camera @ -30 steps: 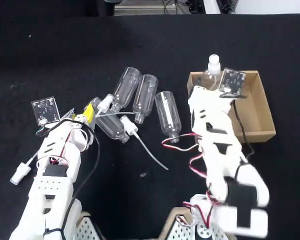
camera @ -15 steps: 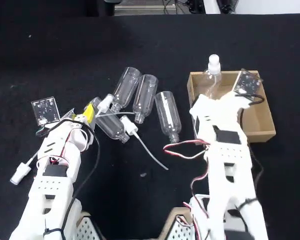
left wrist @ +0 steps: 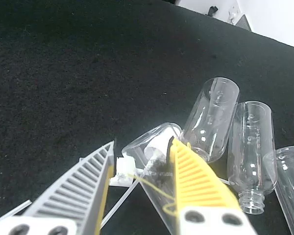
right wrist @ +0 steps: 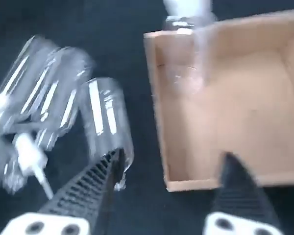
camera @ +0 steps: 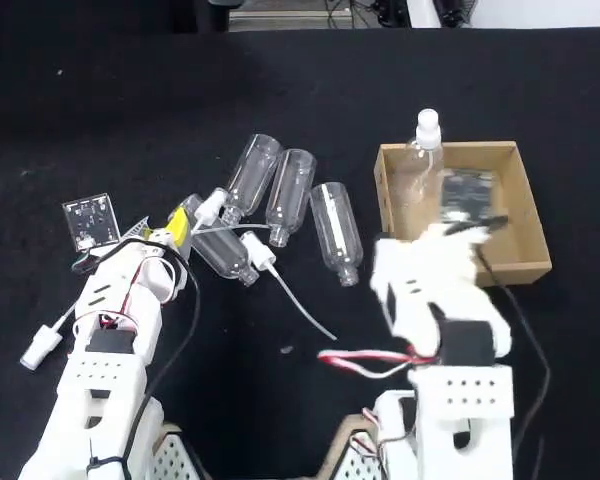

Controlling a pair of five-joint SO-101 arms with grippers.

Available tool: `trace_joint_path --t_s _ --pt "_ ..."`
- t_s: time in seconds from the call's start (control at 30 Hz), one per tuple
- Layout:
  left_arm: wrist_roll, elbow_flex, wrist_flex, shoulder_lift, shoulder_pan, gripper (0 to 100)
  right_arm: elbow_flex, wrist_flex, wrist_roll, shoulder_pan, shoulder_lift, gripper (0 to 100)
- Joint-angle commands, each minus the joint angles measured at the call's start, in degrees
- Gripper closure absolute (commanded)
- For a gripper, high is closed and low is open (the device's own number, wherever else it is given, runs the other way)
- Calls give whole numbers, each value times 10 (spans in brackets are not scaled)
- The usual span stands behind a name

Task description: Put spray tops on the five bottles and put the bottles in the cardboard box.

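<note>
Right wrist view shows the right hand [right wrist: 166, 166] empty, fingers apart, now drawn back from the cardboard box [camera: 510, 149], where one capped bottle [camera: 426, 160] stands upright in a corner. I judge one bottle finished; four more lie on the table [camera: 280, 80].

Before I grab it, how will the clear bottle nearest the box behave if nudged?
Likely rolls sideways: the bottle lies on its round side on the cloth. It looks empty, so probably light and easily shoved. Its smooth wall may slip in the right gripper.
</note>
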State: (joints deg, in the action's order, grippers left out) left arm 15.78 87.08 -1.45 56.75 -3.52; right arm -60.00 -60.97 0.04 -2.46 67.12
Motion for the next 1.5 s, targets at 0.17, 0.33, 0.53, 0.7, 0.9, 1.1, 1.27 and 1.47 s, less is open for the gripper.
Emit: trace_joint_path --t_s 0.17,0.33,0.53,0.7,0.9,1.1,1.27,1.47 --pt "4 -14 13 1 -29 830 102 -24 44 -186 -14 811" --pt "4 -29 11 1 -72 830 138 42 4 -268 -150 781" --pt "95 -33 14 1 -151 830 166 182 -3 -346 -332 779" --pt "185 -41 13 -2 -216 827 195 261 -2 -378 -458 706" --pt "193 -39 13 -2 -212 827 290 252 -1 -379 -599 593" --pt "193 -38 13 -1 -211 827 371 251 -1 -382 -712 592" --pt "193 -41 13 -4 -211 827 377 250 -1 -395 -745 593" --pt "193 -41 14 -4 -211 827 378 214 19 -415 -749 691"
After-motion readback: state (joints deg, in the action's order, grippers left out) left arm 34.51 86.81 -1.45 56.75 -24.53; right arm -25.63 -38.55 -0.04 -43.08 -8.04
